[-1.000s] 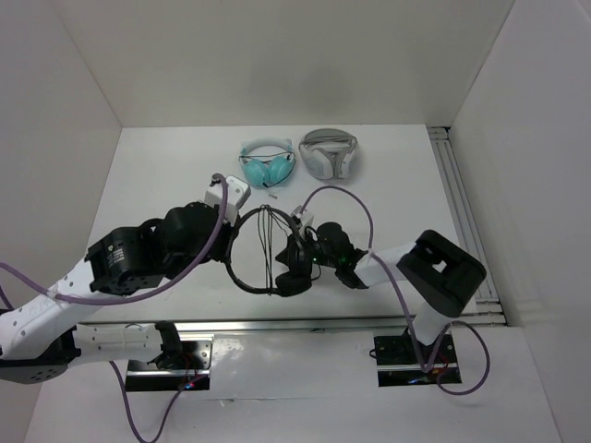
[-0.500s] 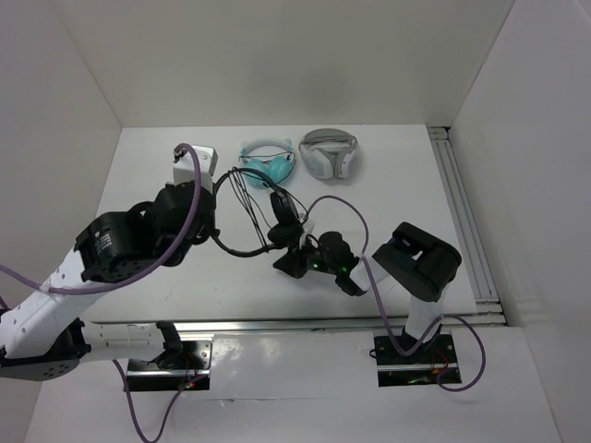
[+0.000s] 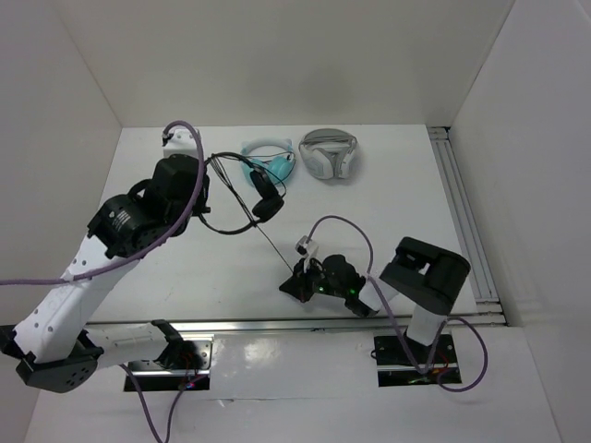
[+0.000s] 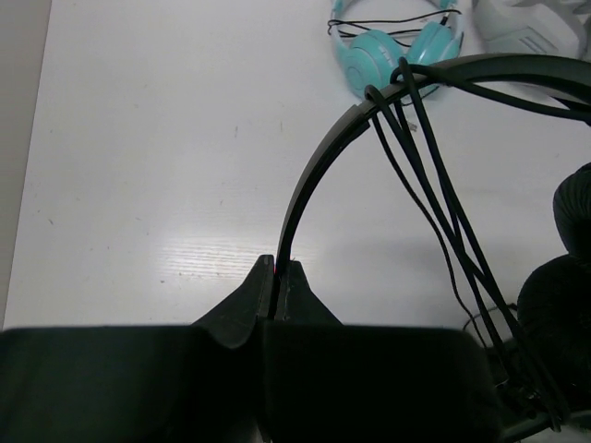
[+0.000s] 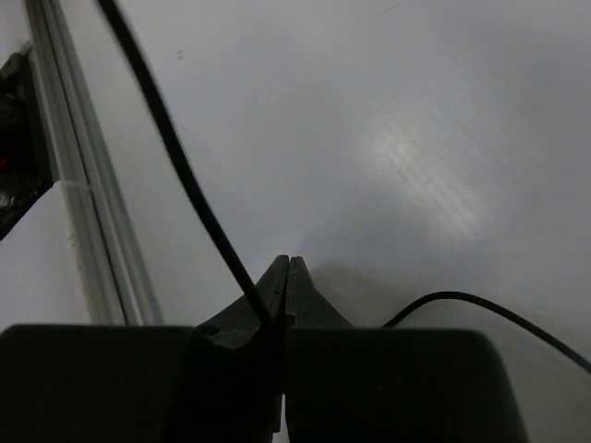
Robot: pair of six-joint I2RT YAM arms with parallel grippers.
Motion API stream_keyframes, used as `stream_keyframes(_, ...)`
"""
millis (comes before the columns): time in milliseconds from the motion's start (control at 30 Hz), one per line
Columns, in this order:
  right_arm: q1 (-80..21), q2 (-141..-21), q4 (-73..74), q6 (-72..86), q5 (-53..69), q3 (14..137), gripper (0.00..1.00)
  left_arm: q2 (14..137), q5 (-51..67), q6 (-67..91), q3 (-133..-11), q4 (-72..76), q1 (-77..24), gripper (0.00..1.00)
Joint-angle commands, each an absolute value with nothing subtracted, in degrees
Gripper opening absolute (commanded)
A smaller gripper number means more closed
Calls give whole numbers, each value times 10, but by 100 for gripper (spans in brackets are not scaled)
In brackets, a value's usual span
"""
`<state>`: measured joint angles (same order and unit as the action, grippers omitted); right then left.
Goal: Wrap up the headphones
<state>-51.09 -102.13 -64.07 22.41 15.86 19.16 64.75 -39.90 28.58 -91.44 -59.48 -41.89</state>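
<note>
While the left gripper (image 4: pixel 277 269) is clenched on the thin headband of the headphones (image 4: pixel 325 148), they are held over the table (image 3: pixel 406 212) at about ten o'clock from its middle. Several turns of cable (image 4: pixel 434 175) are looped across the band. From the ear pads (image 3: pixel 268 205) the cable runs taut toward five o'clock to the right gripper (image 5: pixel 286 269), whose jaws are pinched on it by the near edge. The teal headphones (image 3: pixel 268 164) lie at twelve o'clock of the pads, the white-and-grey headphones (image 3: pixel 329 155) at two o'clock.
</note>
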Motion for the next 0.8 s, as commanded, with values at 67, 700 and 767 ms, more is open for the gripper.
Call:
stream_keyframes(67, -635, -876, -539, 188, 14, 173, 0, 667, -343, 253, -888, -491, -320, 0)
stream_keyframes(700, -951, -613, 64, 35, -531, 463, 0, 702, -237, 205, -710, -454, -307, 0)
stream_keyframes(767, -951, -603, 78, 17, -564, 477, 0, 688, -222, 191, -689, -447, -331, 0)
